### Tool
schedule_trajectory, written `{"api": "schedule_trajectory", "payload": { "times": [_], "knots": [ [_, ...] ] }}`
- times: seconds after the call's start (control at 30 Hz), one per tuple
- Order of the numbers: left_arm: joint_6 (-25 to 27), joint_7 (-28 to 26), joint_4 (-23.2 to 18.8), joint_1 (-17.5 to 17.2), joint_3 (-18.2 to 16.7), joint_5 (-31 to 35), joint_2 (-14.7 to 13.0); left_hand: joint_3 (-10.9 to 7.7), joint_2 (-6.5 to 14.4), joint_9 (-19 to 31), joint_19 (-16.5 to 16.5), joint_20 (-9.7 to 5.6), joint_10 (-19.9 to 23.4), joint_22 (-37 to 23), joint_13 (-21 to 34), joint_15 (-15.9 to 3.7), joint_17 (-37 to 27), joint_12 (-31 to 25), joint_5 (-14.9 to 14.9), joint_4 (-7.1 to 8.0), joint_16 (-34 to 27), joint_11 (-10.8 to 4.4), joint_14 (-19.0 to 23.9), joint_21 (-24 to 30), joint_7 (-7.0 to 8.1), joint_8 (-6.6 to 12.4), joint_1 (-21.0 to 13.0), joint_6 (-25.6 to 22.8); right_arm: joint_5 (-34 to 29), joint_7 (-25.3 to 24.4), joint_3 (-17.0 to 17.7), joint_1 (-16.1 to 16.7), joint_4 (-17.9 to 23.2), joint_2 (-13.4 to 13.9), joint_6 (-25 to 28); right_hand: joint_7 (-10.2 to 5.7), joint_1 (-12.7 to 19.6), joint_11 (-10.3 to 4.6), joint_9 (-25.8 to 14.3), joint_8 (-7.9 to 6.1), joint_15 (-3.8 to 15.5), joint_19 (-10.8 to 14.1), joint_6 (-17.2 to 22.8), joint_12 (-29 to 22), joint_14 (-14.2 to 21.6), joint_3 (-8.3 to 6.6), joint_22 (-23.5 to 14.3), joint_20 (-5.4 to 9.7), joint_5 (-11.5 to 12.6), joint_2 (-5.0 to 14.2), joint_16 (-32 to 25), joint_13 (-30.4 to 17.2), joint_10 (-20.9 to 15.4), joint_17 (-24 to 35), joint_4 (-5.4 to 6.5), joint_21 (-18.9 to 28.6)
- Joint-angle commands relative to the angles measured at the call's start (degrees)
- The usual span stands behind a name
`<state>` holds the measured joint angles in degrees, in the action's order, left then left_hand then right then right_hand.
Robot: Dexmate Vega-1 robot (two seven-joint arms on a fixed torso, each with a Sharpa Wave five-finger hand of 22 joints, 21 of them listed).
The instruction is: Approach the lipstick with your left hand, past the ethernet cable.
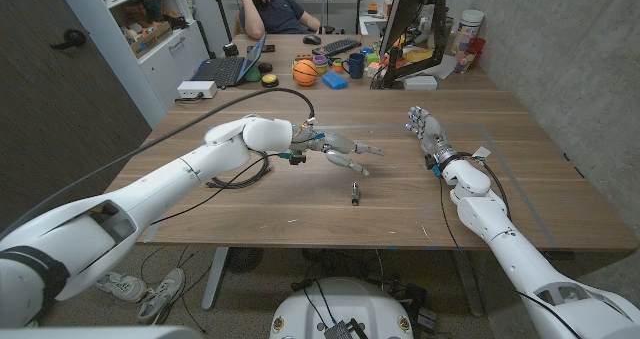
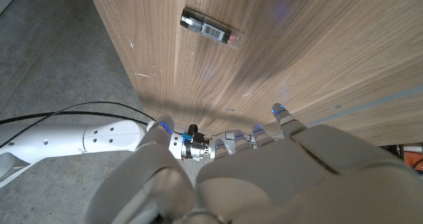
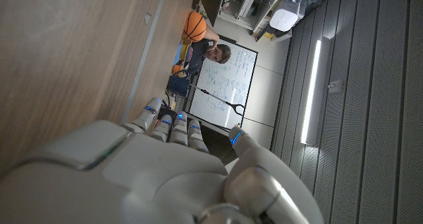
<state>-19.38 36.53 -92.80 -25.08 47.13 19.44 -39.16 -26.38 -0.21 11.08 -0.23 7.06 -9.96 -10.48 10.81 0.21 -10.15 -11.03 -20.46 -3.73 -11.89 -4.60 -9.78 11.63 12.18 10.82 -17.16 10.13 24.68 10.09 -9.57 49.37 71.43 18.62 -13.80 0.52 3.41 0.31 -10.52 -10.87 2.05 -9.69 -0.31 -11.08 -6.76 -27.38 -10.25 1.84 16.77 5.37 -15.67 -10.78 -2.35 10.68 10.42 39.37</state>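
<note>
The lipstick [image 1: 354, 192] is a small dark tube lying on the wooden table [image 1: 400, 219] near its middle. The left wrist view shows the lipstick [image 2: 211, 28] with a barcode label, ahead of my fingertips [image 2: 279, 112]. My left hand [image 1: 341, 152] hovers just behind the lipstick, fingers spread, holding nothing. Its own back shows as left hand [image 2: 264, 168]. The black ethernet cable [image 1: 238, 176] lies looped under my left forearm, behind the hand. My right hand [image 1: 426, 129] stands at the right with fingers up and apart, empty, also seen as right hand [image 3: 165, 178].
At the far end stand a laptop [image 1: 225, 69], a basketball [image 1: 305, 71], a blue mug [image 1: 355, 65] and a monitor [image 1: 405, 19]. A person [image 1: 275, 9] sits behind them. My right forearm [image 2: 99, 139] shows beyond the table edge.
</note>
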Motion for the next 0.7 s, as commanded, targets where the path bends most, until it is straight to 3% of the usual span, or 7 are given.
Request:
{"api": "schedule_trajectory", "payload": {
  "times": [0.03, 0.7],
  "knots": [
    [2.1, 2.8, -2.0, 0.7, 1.6, 3.8, 0.2, -0.18, 0.2, 0.2, 0.4, 0.26, -8.6, -0.1, 0.3, 0.08, -0.2, -0.3, -0.6, -1.01, -0.2, 0.35, -3.4, 0.2, 0.47, 0.49, -1.7, 15.4, 0.3, -0.2, 0.2, 0.9, 0.9, 0.3, 0.1, 0.11, -0.7, -0.50, -0.3, -0.05, 0.15, 0.0, 0.2, -0.1, -0.1, 0.16, -0.1, 0.53, -0.1, 4.29, 0.1, -0.3, -0.3, 0.1, 0.02, 0.0],
    [5.4, 8.3, -4.6, 1.0, 2.9, 5.9, -0.4, -0.47, 0.3, 0.4, 3.5, 1.19, -6.6, 0.1, 0.3, 0.97, -0.1, -0.6, -2.4, -5.26, -0.7, 0.99, -1.0, 0.6, 0.42, 1.71, -10.2, 14.2, 0.4, -0.6, 0.3, 1.4, 1.5, 0.4, -0.1, 0.07, -0.9, -0.63, -0.3, -0.02, 0.20, 0.1, 0.1, -0.1, 0.0, 0.37, -0.1, 0.52, -0.1, 4.20, 0.2, -0.3, -0.2, 0.1, 0.03, -0.2]
  ]
}}
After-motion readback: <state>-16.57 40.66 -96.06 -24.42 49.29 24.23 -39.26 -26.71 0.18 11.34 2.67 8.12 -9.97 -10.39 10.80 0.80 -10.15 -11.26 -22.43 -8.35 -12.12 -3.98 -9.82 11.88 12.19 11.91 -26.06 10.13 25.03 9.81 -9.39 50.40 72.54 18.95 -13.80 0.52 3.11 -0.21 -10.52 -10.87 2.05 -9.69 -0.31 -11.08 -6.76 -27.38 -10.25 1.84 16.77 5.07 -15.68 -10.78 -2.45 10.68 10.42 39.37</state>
